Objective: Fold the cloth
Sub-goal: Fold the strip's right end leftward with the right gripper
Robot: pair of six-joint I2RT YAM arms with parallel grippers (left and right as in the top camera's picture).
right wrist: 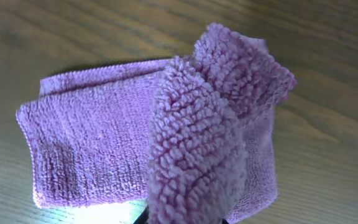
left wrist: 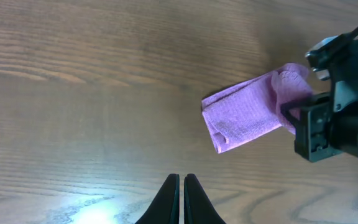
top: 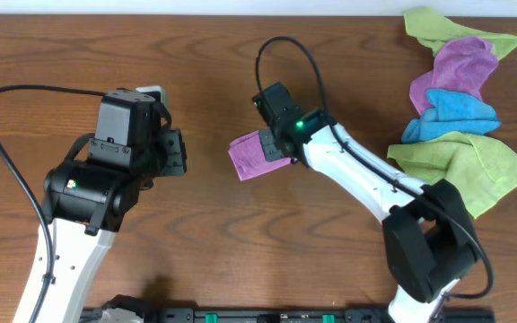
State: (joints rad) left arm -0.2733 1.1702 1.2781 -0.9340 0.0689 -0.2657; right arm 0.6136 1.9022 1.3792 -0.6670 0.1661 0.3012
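The right claw [left wrist: 289, 113] pinches a raised fold of the cloth [left wrist: 241, 115] mid-frame, fingertips buried in it; left claw [left wrist: 180, 190] pressed together, empty

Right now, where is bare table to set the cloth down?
Bare table lies between the left gripper and the cloth, and along the far edge above them. Crowded at the far right: the pile of green, mauve and blue cloths.

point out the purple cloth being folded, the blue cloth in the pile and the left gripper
the cloth [top: 251, 157]: overhead view, its flat folded part.
blue cloth [top: 456, 112]: overhead view, middle of its bunched top.
left gripper [left wrist: 180, 182]: left wrist view, midway between its closed fingertips.
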